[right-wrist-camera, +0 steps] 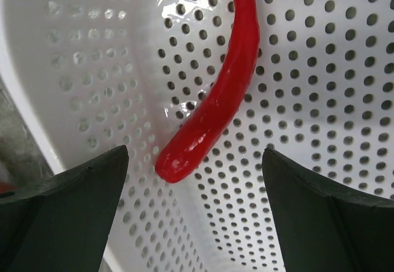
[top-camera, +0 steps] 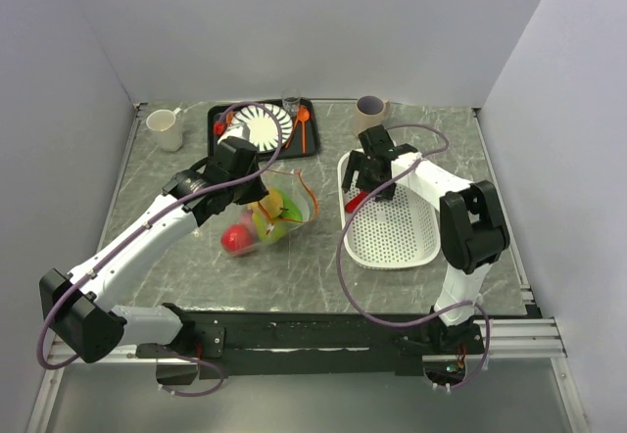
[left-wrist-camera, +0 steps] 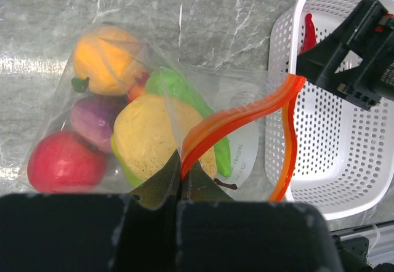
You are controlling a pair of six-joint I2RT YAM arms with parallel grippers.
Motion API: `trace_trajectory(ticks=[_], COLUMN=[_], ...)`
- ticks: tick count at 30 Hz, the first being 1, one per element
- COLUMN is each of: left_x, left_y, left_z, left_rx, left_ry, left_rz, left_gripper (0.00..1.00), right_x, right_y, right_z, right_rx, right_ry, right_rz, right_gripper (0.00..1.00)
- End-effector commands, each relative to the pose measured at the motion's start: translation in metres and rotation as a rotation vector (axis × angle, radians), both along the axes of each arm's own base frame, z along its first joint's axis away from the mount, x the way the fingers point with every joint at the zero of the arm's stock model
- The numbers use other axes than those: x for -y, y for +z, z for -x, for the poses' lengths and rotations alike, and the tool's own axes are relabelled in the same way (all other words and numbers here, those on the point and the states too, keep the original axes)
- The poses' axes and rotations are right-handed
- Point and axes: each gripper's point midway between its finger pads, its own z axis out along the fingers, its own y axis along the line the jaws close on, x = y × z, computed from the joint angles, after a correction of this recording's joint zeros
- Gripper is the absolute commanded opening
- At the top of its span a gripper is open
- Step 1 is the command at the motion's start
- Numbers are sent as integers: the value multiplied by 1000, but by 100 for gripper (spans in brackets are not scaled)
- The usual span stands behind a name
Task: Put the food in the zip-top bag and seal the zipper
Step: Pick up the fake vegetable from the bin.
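Two tools, we saw: left tool point(left-wrist-camera: 180, 178) clenched on the zipper point(left-wrist-camera: 246, 113), right tool point(right-wrist-camera: 196, 186) released above a red chili point(right-wrist-camera: 229, 87).

The chili point(right-wrist-camera: 231, 75) is red, the perforated basket point(right-wrist-camera: 320, 69) white, the zipper point(left-wrist-camera: 246, 115) orange-red.

Chili and bag contents only partly seen

The red chili point(right-wrist-camera: 215, 100) is cut off by the top edge of the right wrist view, and from above the right gripper point(top-camera: 370, 196) covers most of it. The near end of the zipper point(left-wrist-camera: 246, 115) vanishes inside the left gripper point(left-wrist-camera: 180, 183). The purple fruit point(left-wrist-camera: 92, 117) sits half behind the yellow fruit point(left-wrist-camera: 151, 136).
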Motion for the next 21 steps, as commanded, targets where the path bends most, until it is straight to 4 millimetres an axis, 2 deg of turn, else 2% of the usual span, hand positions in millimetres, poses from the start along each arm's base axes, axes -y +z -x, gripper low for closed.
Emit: trace_trajectory(ticks=[1,6,8,12,21], left_x=[8,9,9,10,10], left_y=[13,10,10,10,4], left_z=[-5,-5,-5,-5,-4], left_rx=[48,38,39,42,22], left_ry=[-36,-39,-37,-41,-47], left_rz=[36,31,32,41,31], left_gripper=[1,1,1,1,1], right_x=[2,3,3,4,3], right_y=[6,-2,-3,-18,-31], right_z=[-22,-16,-14,-8,-4], right_rx=[48,32,29,-4,-34], right_ry=[-44,-36,-32,-8,3], right_rz=[-5,-8,-11,1,3], right_gripper=[88,71,68,68,68])
